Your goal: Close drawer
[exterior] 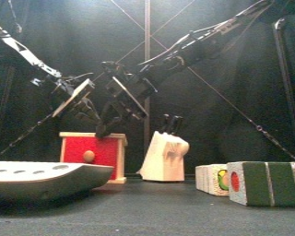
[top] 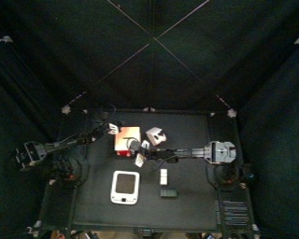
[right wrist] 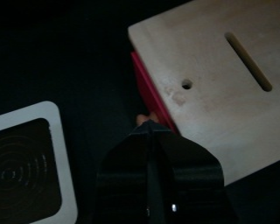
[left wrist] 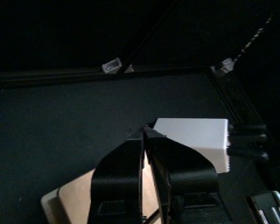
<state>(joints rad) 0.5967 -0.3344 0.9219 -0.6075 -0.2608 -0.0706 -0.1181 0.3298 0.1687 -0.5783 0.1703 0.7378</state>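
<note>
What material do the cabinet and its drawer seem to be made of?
The cabinet looks like pale, unvarnished wood or plywood: the right wrist view shows a matt light surface with faint grain, a cut slot and a drilled hole. The drawer looks like wood painted matt red, with a small round knob; painted board or plastic cannot be excluded.

A robotics lab: black-curtained pen (top: 64, 56), small black table (top: 196, 213), two arms.

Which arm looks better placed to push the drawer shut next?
Right, probably. The right claw sits closed right at the red drawer edge beside the cabinet. The left claw hangs above, aimed past it.
</note>
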